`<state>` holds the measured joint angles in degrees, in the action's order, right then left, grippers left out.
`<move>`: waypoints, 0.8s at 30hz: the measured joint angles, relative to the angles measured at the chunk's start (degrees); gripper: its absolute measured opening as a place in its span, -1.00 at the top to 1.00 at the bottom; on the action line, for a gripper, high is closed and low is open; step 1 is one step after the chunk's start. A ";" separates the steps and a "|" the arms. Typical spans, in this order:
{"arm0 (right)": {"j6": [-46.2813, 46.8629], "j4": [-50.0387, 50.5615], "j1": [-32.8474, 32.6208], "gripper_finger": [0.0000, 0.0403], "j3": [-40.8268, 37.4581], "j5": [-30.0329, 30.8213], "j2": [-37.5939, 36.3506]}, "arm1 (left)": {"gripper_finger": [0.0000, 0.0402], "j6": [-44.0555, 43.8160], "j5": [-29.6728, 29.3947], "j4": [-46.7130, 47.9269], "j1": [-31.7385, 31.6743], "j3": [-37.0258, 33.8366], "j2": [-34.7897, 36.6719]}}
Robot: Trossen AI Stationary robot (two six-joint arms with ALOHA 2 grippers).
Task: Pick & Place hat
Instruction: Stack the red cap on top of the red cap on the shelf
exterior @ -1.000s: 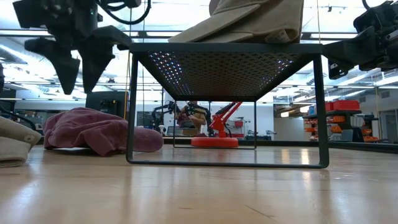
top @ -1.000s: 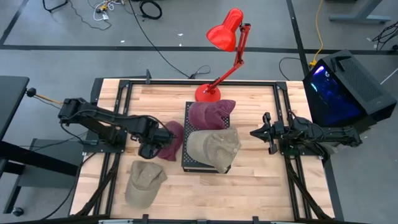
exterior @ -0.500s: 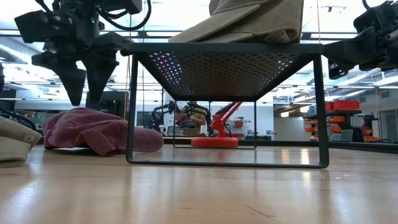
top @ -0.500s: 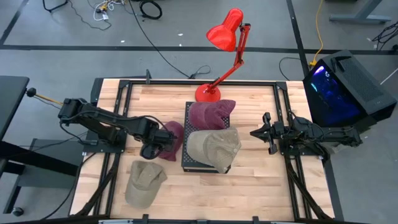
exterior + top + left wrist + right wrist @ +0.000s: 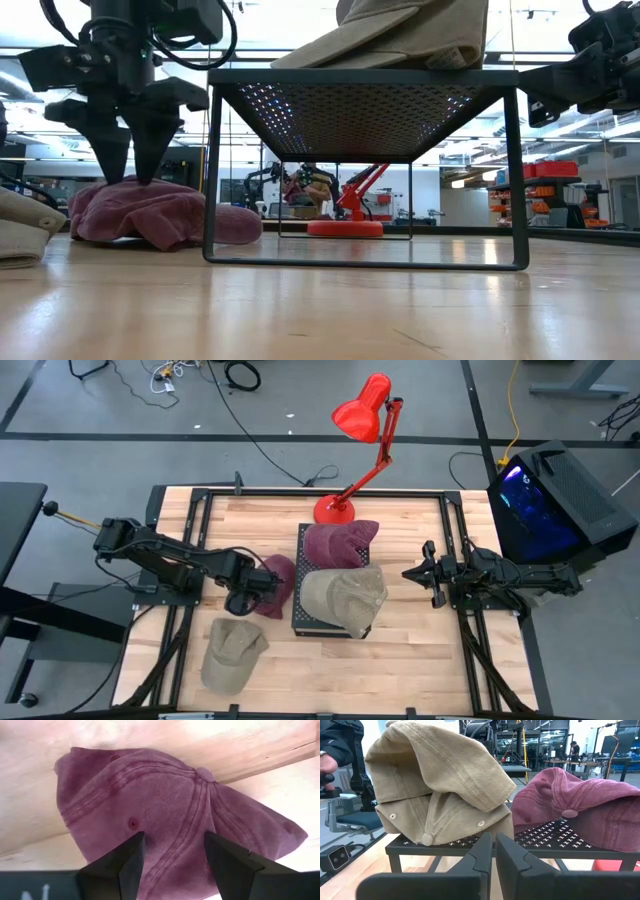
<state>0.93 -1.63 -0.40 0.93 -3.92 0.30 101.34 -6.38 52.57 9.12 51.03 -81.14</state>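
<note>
Hats numbered four on the wooden table (image 5: 400,660), and no brand or readable lettering showed on any of them; in the left wrist view only a pale, partial mark sat on the dark band at the gripper's base, too cut off to read. Nearest the front edge, a tan hat (image 5: 232,650) lay flat on the boards at the left. Just behind it, the left gripper (image 5: 240,600) stood pointing down over a maroon hat (image 5: 277,584) that lay on the table beside the black mesh stand (image 5: 297,610). Its fingers (image 5: 127,865) were spread apart, their tips at or touching the crown of that hat with cloth showing between them, nothing yet clasped. In the low view the same gripper (image 5: 128,165) had both tips down at the top of the crumpled maroon fabric (image 5: 150,212).

On the stand rested two more hats: a second tan hat (image 5: 343,597) toward the front, partly overhanging the edge, and a second maroon hat (image 5: 340,542) behind it. The right wrist view showed these two side by side on the perforated top, the tan one (image 5: 440,785) folded over itself and the maroon one (image 5: 580,800) with its button visible.

The right gripper (image 5: 427,574) waited at the right of the stand, off the table surface, its fingers (image 5: 482,855) pressed together and holding nothing.

Farthest back, one red desk lamp (image 5: 362,420) stood with its base (image 5: 333,510) at the rear edge of the table.
</note>
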 joint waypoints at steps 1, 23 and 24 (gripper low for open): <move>0.02 0.00 -0.02 0.87 0.00 0.00 0.00 | -0.05 0.02 -0.01 -0.26 -0.02 0.00 0.00; 0.02 -0.04 0.00 0.87 0.00 0.00 0.02 | 0.54 -0.58 -0.43 -2.29 0.00 -0.02 -1.53; 0.02 -0.04 0.00 0.87 0.00 0.00 0.02 | 0.57 -1.07 -0.43 -2.25 0.00 -0.02 -1.53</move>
<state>0.95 -1.67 -0.40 0.93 -3.92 0.32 100.27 -6.81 50.33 9.13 51.00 -82.67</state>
